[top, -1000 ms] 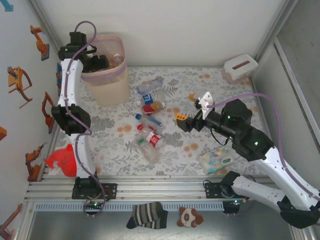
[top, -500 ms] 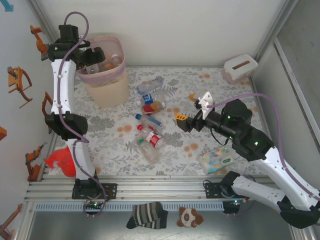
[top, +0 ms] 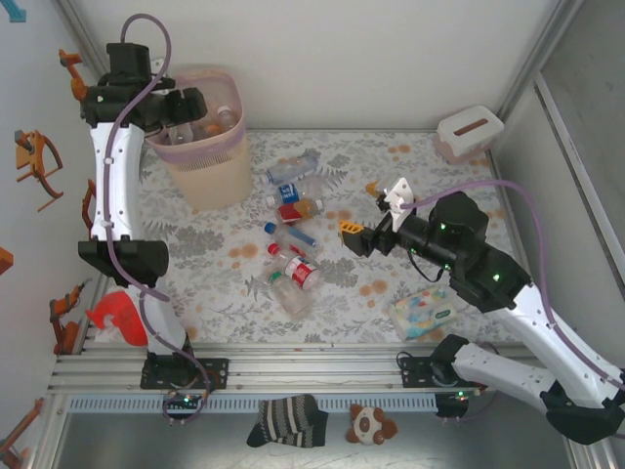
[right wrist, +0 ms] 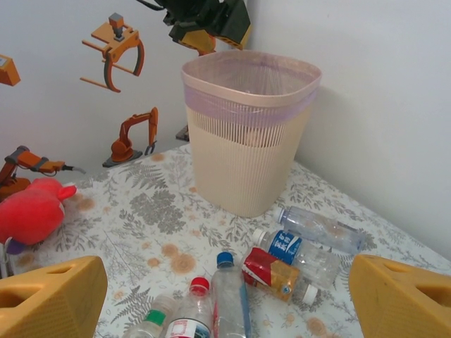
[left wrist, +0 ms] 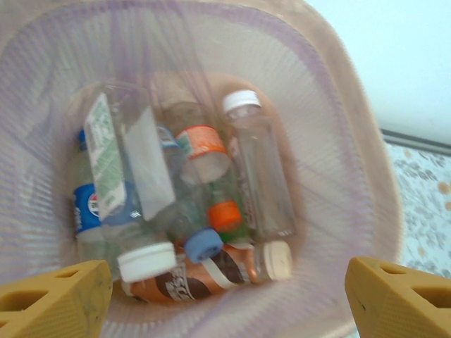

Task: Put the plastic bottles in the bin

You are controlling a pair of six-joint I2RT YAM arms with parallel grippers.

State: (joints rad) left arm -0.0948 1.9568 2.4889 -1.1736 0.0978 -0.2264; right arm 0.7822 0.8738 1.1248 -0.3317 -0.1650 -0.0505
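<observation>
Plastic bottles (left wrist: pixel 257 169) inside bin (left wrist: pixel 352 134), others (right wrist: pixel 313 227) — on table (right wrist: pixel 141 218)

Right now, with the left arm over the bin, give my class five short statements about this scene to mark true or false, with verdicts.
1. The left gripper hangs open over the bin. True.
2. The bin is empty. False: several bottles lie inside.
3. The right gripper holds a bottle. False: it is open and empty.
4. More bottles lie on the table. True.
5. The tissue box lies in the bin. False: it sits at the table's far right corner.
</observation>
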